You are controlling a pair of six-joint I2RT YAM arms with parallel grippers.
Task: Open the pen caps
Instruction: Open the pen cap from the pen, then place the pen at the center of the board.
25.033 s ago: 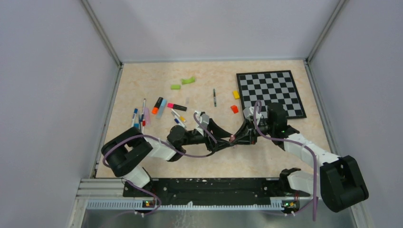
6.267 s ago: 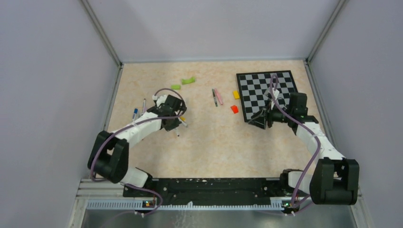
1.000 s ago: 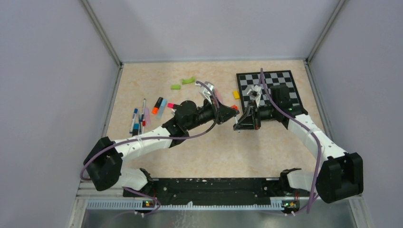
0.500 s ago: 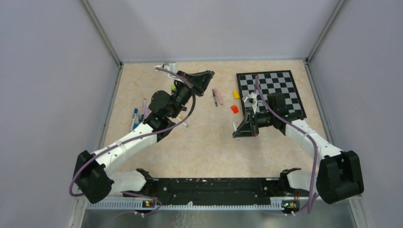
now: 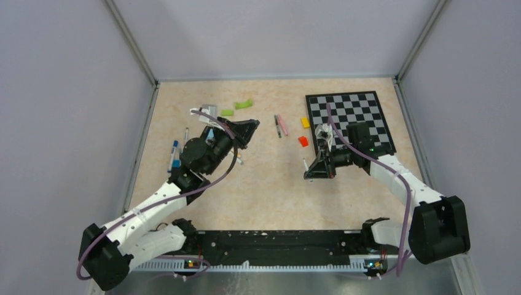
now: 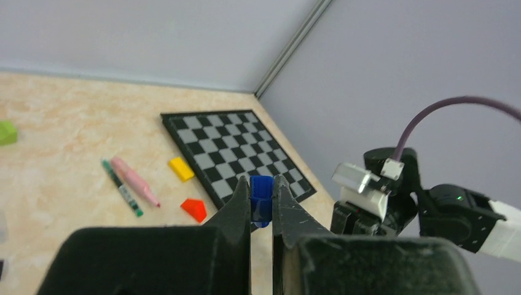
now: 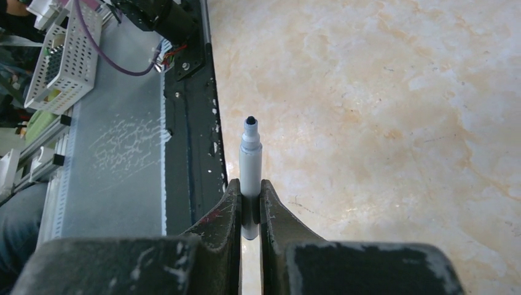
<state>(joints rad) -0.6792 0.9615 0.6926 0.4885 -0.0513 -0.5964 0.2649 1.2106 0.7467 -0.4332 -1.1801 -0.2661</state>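
Blue pen cap (image 6: 262,203) sits pinched between the nearly closed fingers of the left gripper (image 6: 262,184), held over the table (image 5: 270,190) left of centre. To the right, the right gripper (image 7: 250,187) is clamped on a pale pen (image 7: 250,153), its dark tip bare, just beside the chessboard's (image 5: 350,117) near-left corner. Other pens (image 5: 174,155) lie by the left edge; a green pen (image 6: 121,187) and pink pen (image 6: 134,181) lie near the centre

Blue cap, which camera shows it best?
Left wrist: the blue cap sits close and sharp, pinched in the left gripper. From the top it's too small to make out. The right wrist shows the pen, not the cap.
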